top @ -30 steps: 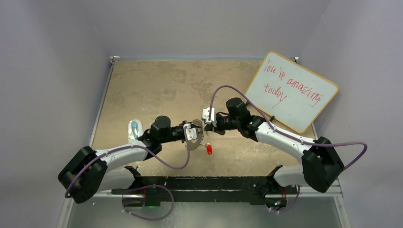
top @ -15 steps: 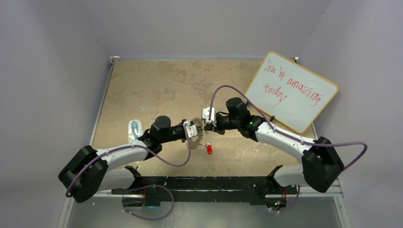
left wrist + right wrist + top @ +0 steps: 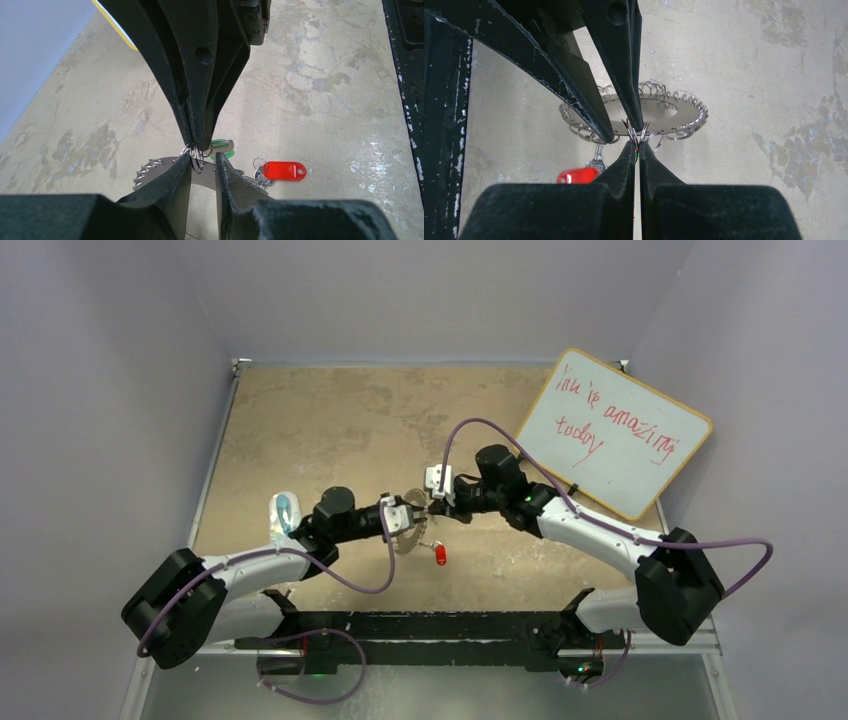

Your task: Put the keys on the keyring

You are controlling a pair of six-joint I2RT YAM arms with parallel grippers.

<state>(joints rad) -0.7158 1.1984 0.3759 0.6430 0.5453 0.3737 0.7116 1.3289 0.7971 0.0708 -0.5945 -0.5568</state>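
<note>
Left gripper (image 3: 202, 160) is sitting only a narrow gap open. The gap is straddling the wire loops at the right fingertips, and both fingers are crossing over the rim of the keyring (image 3: 674, 111) without the flat metal between them, so it is not gripping the ring. The ring is tilted steeply between the two arms, near mid-table (image 3: 330, 420). Its jagged fringe of wire loops is showing all round in the right wrist view. Cannot tell whether its far side is resting on the table or hanging clear.

Right gripper (image 3: 636, 145) is fully closed, pads pressed together. It is meeting the left gripper tip to tip at the same spot on the rim. Thin wire loops are sticking up out of its fingertips, and a sliver of green is showing between the pads. In the left wrist view the green key (image 3: 221, 148) is poking out just beside those tips, right at the ring's rim, so the right claw is pinching the green key against the fringe. Cannot tell whether the key is threaded onto a loop.

Red key (image 3: 283, 170) is lying flat on the table, near the ring on its right-arm side, with a small split ring at its end. Neither gripper is touching it.

A whiteboard (image 3: 615, 435) is leaning at the far right corner.
</note>
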